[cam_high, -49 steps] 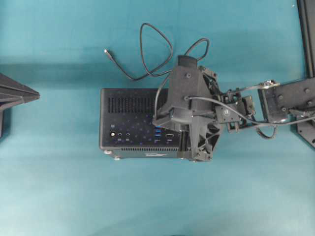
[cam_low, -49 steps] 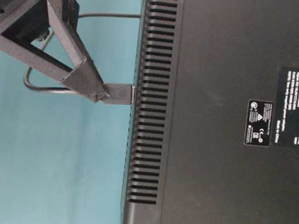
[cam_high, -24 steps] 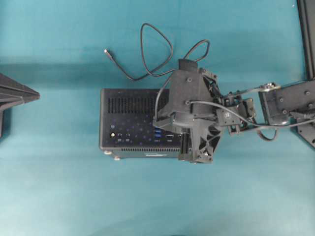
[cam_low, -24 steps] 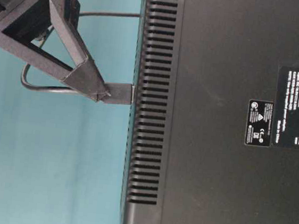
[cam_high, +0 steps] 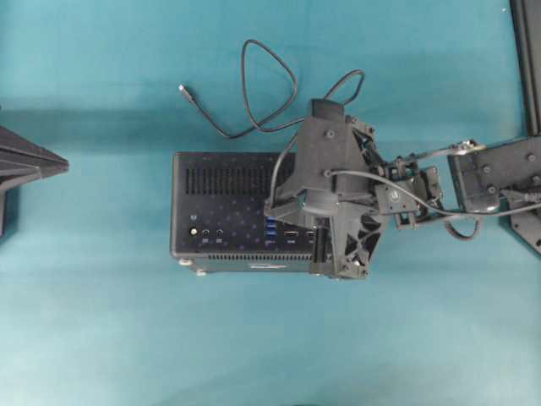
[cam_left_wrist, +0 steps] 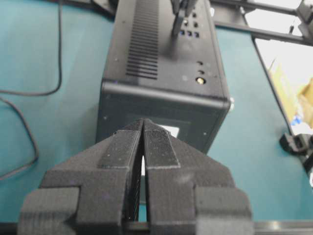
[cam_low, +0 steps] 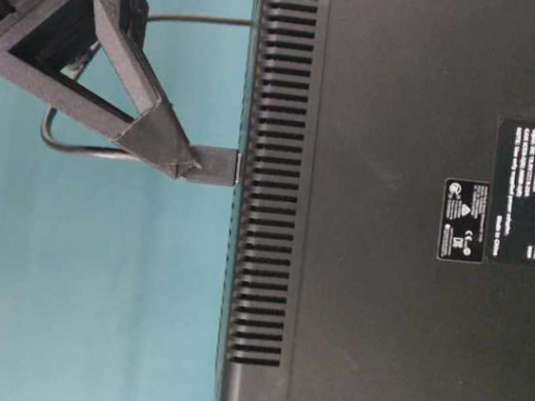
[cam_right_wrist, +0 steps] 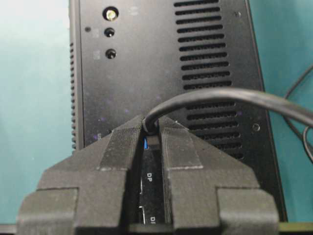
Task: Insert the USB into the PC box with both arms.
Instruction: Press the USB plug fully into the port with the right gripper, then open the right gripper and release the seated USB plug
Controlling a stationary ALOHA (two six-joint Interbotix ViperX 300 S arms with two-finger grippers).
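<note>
At the far left edge of the overhead view the left hand (cam_high: 34, 162) sits low and well apart from the PC box (cam_high: 224, 190), its pointed tip aimed toward the box's left end. Its wrist camera shows the two fingers (cam_left_wrist: 122, 152) pressed together, clenched on nothing, with the box's short end face straight ahead of them.

The PC box lies on the teal surface (cam_high: 127, 338) with its port face upward: vent slots along the far side, small round sockets near the left end, a column of blue ports (cam_high: 270, 227) toward the middle.

The right arm reaches in from the right edge and bends down over the box's right half, covering that part of the port face. The right hand (cam_low: 187, 165) points at the port face and is clenched on the USB (cam_low: 216, 165) plug, whose tip meets the face of the box in the table-level view; how deep it sits cannot be told. From the right wrist camera the cable (cam_right_wrist: 220, 98) curves out from between the fingers (cam_right_wrist: 122, 142) toward the right.

Beyond the box the rest of the cable lies in loose loops on the surface, its small free end (cam_high: 183, 88) to the upper left.
</note>
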